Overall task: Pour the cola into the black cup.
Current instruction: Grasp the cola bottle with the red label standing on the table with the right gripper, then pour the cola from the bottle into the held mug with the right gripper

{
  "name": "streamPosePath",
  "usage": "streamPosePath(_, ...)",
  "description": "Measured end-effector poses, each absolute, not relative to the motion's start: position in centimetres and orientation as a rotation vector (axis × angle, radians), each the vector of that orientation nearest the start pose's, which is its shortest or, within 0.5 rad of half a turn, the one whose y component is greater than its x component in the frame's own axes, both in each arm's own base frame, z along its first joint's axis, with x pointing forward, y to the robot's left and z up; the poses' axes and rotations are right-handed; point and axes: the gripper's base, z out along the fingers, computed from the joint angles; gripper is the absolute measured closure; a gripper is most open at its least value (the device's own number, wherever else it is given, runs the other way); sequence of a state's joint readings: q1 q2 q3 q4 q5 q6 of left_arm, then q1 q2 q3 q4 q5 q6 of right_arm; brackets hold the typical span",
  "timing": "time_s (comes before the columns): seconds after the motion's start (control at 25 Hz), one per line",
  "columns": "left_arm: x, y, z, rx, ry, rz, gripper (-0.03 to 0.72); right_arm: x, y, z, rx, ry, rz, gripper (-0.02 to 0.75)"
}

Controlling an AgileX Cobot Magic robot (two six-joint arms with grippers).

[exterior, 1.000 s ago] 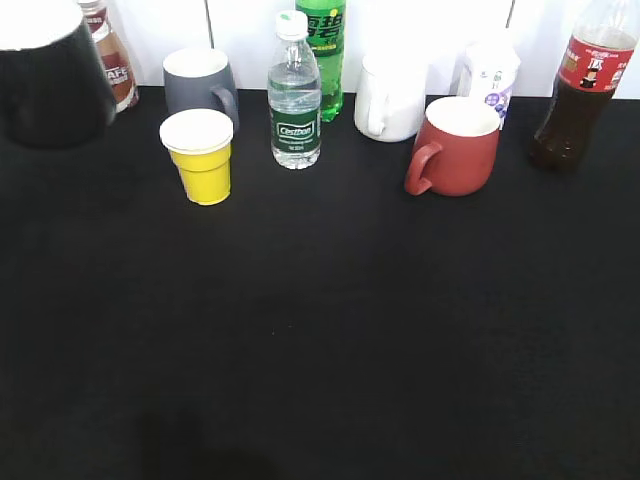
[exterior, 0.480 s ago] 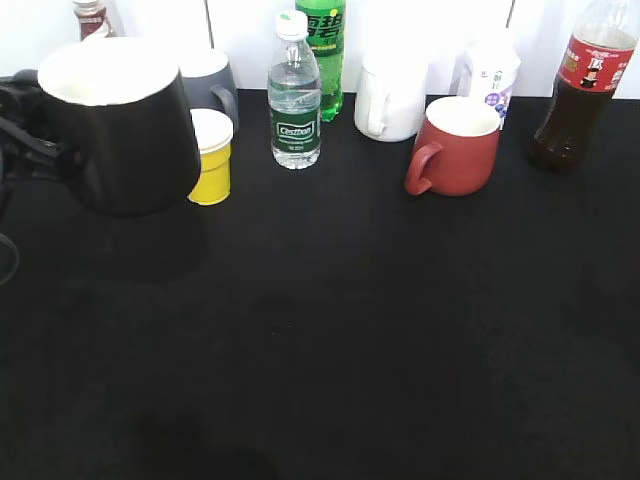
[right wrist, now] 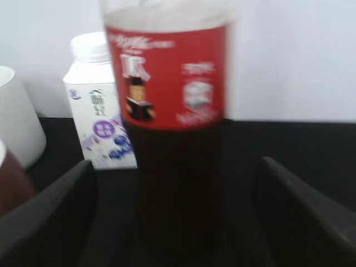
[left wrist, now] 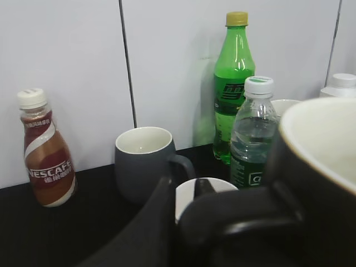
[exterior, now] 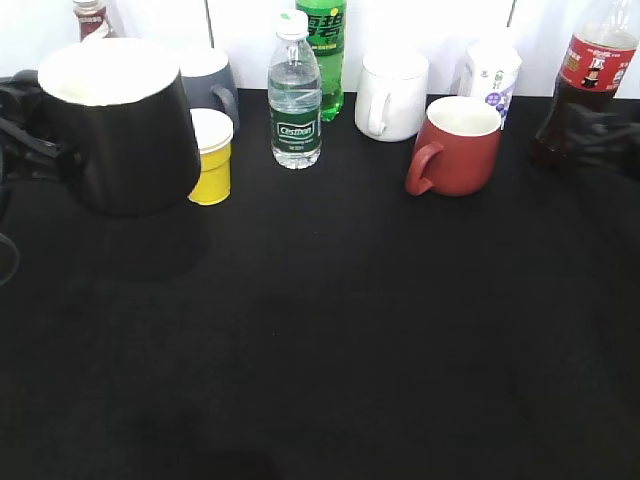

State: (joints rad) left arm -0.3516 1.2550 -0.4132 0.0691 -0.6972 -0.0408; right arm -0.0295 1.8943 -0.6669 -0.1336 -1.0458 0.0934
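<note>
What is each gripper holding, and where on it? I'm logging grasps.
The left gripper holds the black cup by its handle. The right gripper holds nothing; its open jaws flank the cola bottle.

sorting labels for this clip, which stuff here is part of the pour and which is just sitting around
In the job: cola, black cup, left gripper, right gripper.

Just standing about: grey mug, yellow paper cup, water bottle, green soda bottle, coffee bottle, white mug, red mug, milk carton.

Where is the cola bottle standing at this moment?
In the exterior view the cola bottle stands at the far right of the table by the wall, right of the red mug. The right wrist view shows it between the open right gripper fingers.
</note>
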Motion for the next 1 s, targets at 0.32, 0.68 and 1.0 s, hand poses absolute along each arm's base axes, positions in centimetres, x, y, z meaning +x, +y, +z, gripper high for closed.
streamPosePath(0.32,22.7,-8.7,23.1,0.335,1.645,-0.295,0.623,41.0,0.0,12.2,-0.054,1.631,0.103,0.078)
streamPosePath(0.68,22.7,-8.8,23.1,0.336,1.647,-0.295,0.624,41.0,0.4,12.4,-0.127,1.553,0.111,0.342)
streamPosePath(1.0,22.4,-9.4,23.3,0.442,1.598,-0.315,0.624,33.2,4.7,24.0,-0.284,1.450,0.155,0.343)
